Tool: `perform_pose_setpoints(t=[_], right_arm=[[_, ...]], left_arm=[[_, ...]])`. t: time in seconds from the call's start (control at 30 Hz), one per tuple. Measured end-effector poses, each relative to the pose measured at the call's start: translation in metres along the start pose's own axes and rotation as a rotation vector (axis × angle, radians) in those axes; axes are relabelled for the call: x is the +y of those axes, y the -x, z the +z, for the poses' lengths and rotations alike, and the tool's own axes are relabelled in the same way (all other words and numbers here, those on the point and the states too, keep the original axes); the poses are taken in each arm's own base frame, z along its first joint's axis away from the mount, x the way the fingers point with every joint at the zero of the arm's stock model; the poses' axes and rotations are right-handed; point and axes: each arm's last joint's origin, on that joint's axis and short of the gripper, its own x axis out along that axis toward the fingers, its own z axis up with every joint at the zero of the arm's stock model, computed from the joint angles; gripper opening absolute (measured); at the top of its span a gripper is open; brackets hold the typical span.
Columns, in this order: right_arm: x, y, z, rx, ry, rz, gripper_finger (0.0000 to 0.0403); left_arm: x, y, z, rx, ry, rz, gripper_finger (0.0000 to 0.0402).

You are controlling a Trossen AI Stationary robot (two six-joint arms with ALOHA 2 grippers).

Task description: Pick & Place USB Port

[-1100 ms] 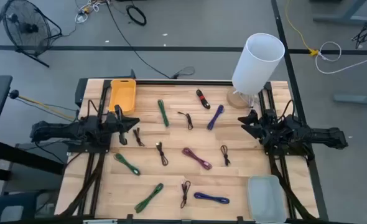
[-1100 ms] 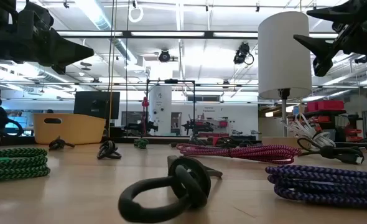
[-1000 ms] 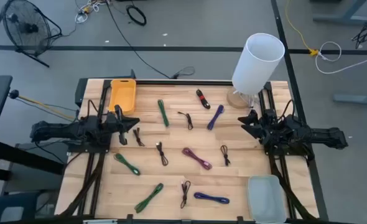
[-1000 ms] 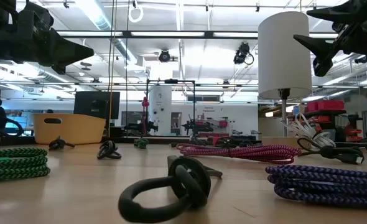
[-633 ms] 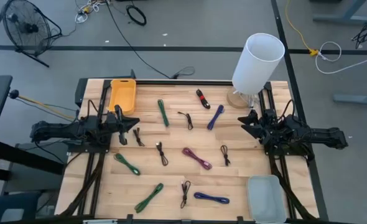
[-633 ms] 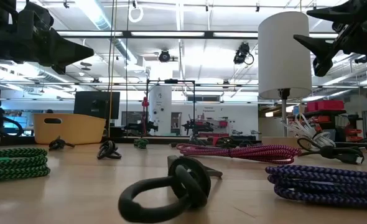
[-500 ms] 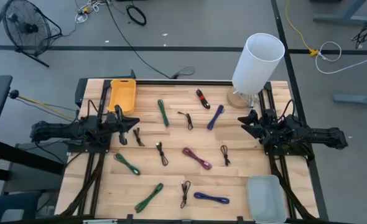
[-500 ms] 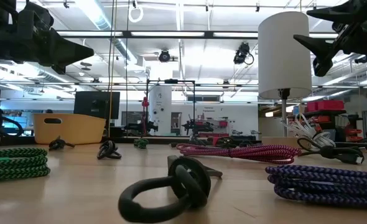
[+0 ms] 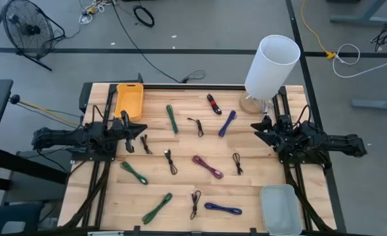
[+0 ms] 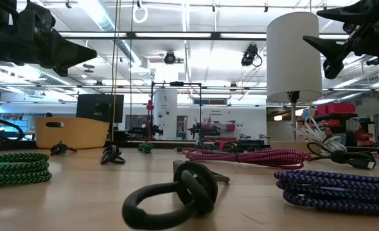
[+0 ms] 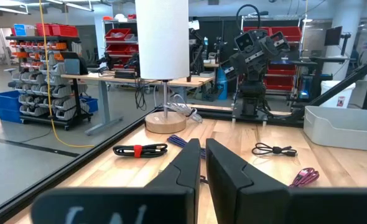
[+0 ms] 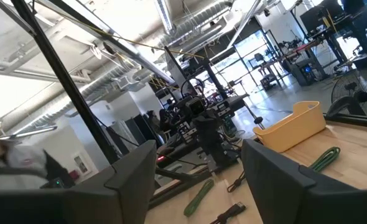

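Left end effector [image 9: 143, 139] pressed together, empty, beside the yellow bin [image 9: 129, 99]. Right end effector [image 9: 258, 129] spread, empty, just below the white lamp [image 9: 270, 65]. Coiled cables, e.g. purple cable [image 9: 208, 166], lie loose mid-tabletop [image 9: 180, 190], between both end effectors.

Even overhead light, soft shadows. Ceiling strip lights [image 10: 106, 16] glare in low view. Near cable [image 10: 173, 192] slightly soft. Right wrist view overexposed, blurred.

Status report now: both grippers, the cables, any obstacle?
Left gripper shut, empty, at table's left edge. Right gripper open, empty, at right edge. Cables untouched on table; yellow bin holds none. White lamp stands close beside the right arm.
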Motion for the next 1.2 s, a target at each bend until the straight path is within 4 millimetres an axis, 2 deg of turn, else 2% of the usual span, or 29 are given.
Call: perform_pose_setpoints(t=[0.7, 0.9, 1.2], right_arm=[[0.000, 0.000, 0.000, 0.000, 0.000, 0.000, 0.0237], [0.000, 0.000, 0.000, 0.000, 0.000, 0.000, 0.0237], [-0.001, 0.000, 0.001, -0.025, 0.000, -0.036, 0.0237]], left_arm=[[0.000, 0.000, 0.000, -0.002, 0.013, -0.001, 0.0028], [0.000, 0.001, 0.011, -0.106, 0.240, -0.031, 0.0028], [0.004, 0.004, 0.028, -0.288, 0.461, 0.035, 0.0028]])
